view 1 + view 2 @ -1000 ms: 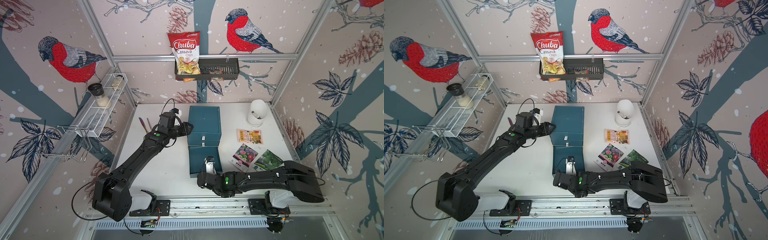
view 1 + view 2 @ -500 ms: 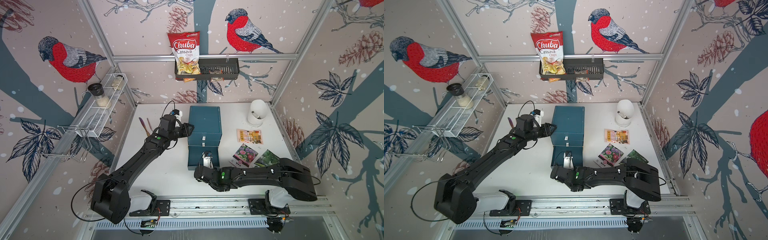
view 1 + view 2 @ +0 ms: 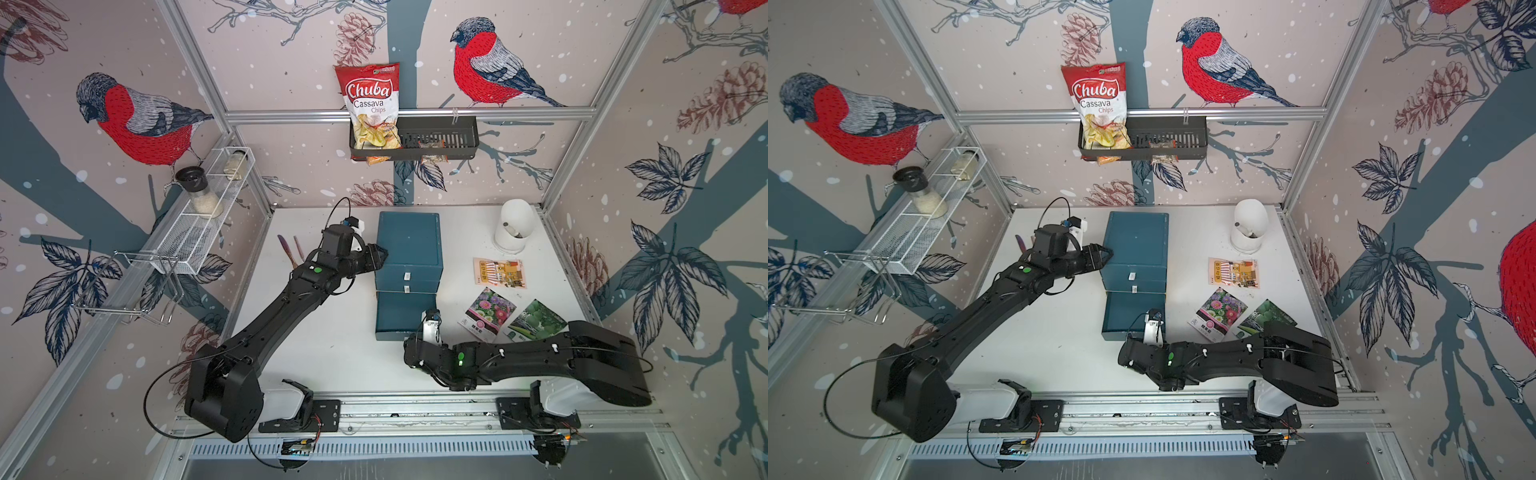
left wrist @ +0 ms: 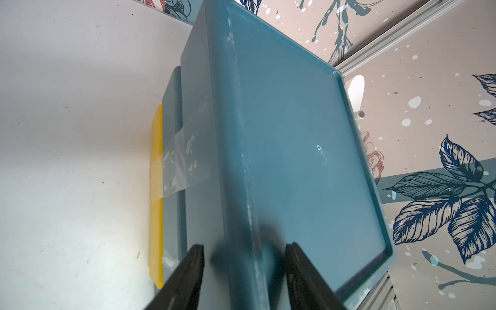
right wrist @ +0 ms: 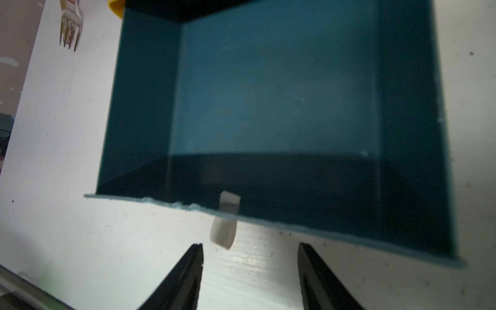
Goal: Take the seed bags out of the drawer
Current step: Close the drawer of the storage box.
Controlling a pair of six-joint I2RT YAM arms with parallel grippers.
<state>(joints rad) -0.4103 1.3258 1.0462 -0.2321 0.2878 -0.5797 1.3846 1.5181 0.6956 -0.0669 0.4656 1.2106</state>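
Note:
The blue drawer cabinet [image 3: 409, 241] [image 3: 1136, 239] stands mid-table with its bottom drawer [image 3: 401, 316] [image 5: 268, 94] pulled out and bare inside. Three seed bags lie on the table to its right: striped [image 3: 498, 272] [image 3: 1234, 272], flowered [image 3: 486, 309] [image 3: 1219, 309] and green [image 3: 536, 322] [image 3: 1266, 318]. My left gripper [image 3: 380, 255] [image 4: 244, 245] is open, its jaws straddling the cabinet's upper left edge [image 4: 249, 214]. My right gripper [image 3: 430, 330] [image 5: 249, 245] is open just in front of the drawer's front panel, near its white pull tab [image 5: 224, 230].
A white holder [image 3: 513, 226] stands at the back right. A fork [image 5: 70, 29] and utensils [image 3: 291, 249] lie left of the cabinet. A yellow pad [image 4: 156, 198] sits under the cabinet. The chips bag [image 3: 370, 108] hangs in a black wall basket [image 3: 440, 141]; a wire rack [image 3: 195, 224] lines the left wall.
My right wrist swung slightly left and back again in front of the open drawer. The left gripper has stayed at the cabinet's edge, and the bags have not moved.

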